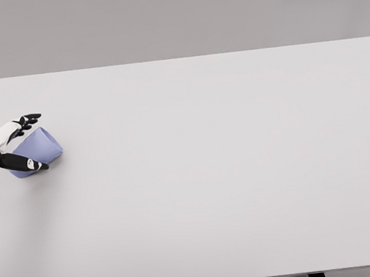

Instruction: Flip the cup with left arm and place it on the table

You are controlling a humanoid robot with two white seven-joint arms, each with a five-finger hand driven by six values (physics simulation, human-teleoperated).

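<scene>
Head view: The left robot hand is seen entering from the table's left edge, at about nine o'clock of the picture, on a white forearm. Its dark fingers are still clear of the far side of the cup, while the thumb is laid along the near side, so the robot hand is open around the cup, not yet clamped on it. The cup, pale blue-violet, lies on its side on the table: one end is pointed toward three o'clock and slightly away, the other is hidden behind the hand. Which end is the mouth cannot be told, as no opening is shown. A faint shadow is cast just under the cup on the table, so the cup is judged to be resting on the surface.

The side grasp is judged to be chosen so that a turn of the wrist can bring the cup round, both ends being left free of fingers for setting down. The open hand suggests that the flip is not yet begun; placing upright on the table is not yet done.

The right arm is not in view.
</scene>
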